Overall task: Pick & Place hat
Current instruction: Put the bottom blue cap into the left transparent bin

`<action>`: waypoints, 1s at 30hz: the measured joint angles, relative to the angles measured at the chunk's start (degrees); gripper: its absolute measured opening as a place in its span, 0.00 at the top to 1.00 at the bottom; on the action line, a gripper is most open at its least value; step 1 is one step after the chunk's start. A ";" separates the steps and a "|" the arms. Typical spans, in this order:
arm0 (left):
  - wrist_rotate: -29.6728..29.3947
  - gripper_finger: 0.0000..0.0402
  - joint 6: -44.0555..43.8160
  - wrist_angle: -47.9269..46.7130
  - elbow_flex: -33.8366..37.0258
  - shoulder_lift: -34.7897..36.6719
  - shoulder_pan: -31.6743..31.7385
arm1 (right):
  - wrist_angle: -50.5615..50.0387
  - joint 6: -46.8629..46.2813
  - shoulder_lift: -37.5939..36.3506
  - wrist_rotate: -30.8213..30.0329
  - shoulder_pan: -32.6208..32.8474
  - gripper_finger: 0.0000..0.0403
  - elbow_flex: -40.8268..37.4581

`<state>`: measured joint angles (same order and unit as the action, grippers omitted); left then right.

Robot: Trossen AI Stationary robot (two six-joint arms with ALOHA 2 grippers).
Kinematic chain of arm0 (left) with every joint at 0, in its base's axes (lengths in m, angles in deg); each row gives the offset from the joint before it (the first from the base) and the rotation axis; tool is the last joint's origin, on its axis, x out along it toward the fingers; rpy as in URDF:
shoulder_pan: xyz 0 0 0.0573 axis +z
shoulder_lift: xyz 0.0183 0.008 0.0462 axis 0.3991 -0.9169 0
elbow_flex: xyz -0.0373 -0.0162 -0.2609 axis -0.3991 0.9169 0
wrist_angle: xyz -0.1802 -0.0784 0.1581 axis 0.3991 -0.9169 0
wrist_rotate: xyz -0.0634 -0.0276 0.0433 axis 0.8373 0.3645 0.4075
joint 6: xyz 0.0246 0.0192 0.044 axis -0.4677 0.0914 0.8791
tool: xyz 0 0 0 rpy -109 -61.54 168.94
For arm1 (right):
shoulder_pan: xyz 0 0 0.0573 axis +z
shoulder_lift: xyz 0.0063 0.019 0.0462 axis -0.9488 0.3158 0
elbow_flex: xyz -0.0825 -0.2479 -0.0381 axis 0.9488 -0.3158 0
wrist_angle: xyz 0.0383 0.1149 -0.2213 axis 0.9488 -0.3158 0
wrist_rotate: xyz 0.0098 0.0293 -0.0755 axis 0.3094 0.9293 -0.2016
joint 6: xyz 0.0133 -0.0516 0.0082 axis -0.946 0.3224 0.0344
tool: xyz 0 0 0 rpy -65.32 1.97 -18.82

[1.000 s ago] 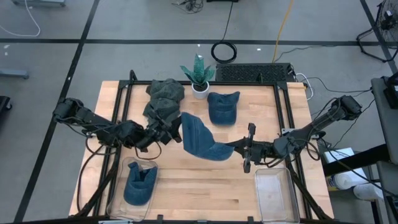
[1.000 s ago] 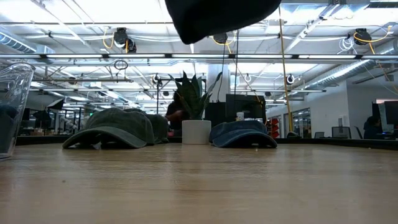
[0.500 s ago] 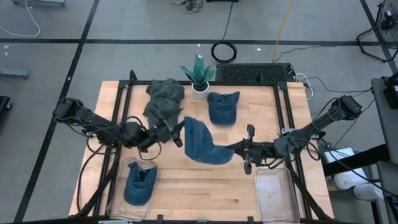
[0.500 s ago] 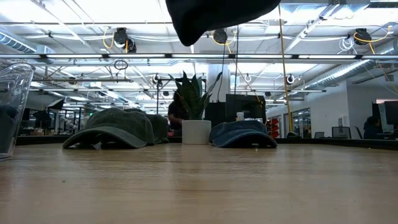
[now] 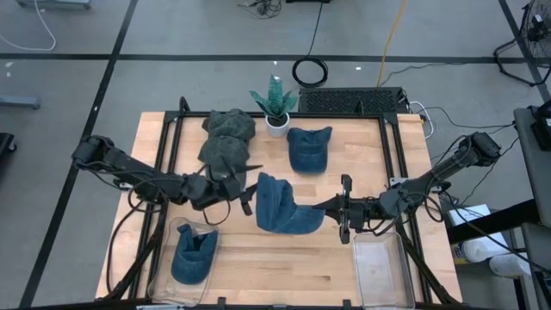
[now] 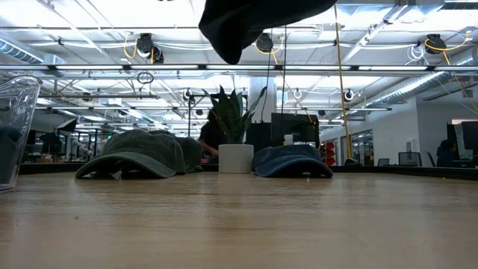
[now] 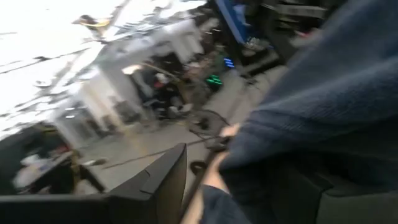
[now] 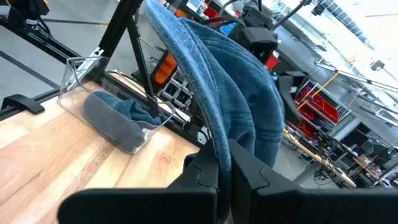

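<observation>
My right claw (image 5: 331,207) is clamped tight on the brim of the blue hat (image 5: 282,205), holding it up in the air over the middle of the surface (image 5: 284,258). My left claw (image 5: 244,194) is right at the other side of the same hat, fingers parted; honestly can't tell if it's got any fabric pinched. On my near left there's a clear bin (image 5: 191,258) with another blue hat (image 5: 193,256) inside, and on my near right an empty-looking clear bin (image 5: 379,269). Farther back, a dark blue cap (image 5: 308,148) lies flat, with two green caps (image 5: 226,142) piled to its left. A small potted plant (image 5: 275,103) stands at the far edge between them.
</observation>
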<state>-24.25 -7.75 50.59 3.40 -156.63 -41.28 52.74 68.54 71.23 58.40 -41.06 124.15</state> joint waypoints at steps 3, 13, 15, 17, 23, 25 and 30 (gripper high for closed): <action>7.22 0.49 -4.92 -6.05 0.00 1.41 0.00 | 0.07 0.01 0.00 -0.03 0.00 1.00 0.00; 18.93 0.49 -12.81 -10.56 0.02 3.49 0.49 | 0.17 0.02 0.00 -0.02 0.00 1.00 0.00; 20.35 0.49 -15.73 -10.57 0.02 3.50 1.12 | 0.15 0.05 0.00 -0.02 0.00 1.00 0.00; 20.91 0.49 -18.73 -10.63 0.02 3.49 1.85 | 0.15 0.17 0.00 -0.07 0.00 1.00 0.00; 23.96 0.49 -21.62 -9.70 0.02 2.86 3.00 | 0.20 0.17 0.00 -0.07 -0.02 1.00 0.00; 24.41 0.51 -20.03 -9.21 0.02 1.98 3.14 | 0.18 0.17 0.00 -0.07 -0.02 1.00 0.00; 20.51 0.71 -12.77 -7.00 0.02 1.39 2.68 | 0.17 0.11 -0.02 -0.09 -0.02 1.00 0.00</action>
<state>-3.73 -20.52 43.59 3.42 -155.25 -38.60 52.92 68.65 71.21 58.31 -41.09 124.16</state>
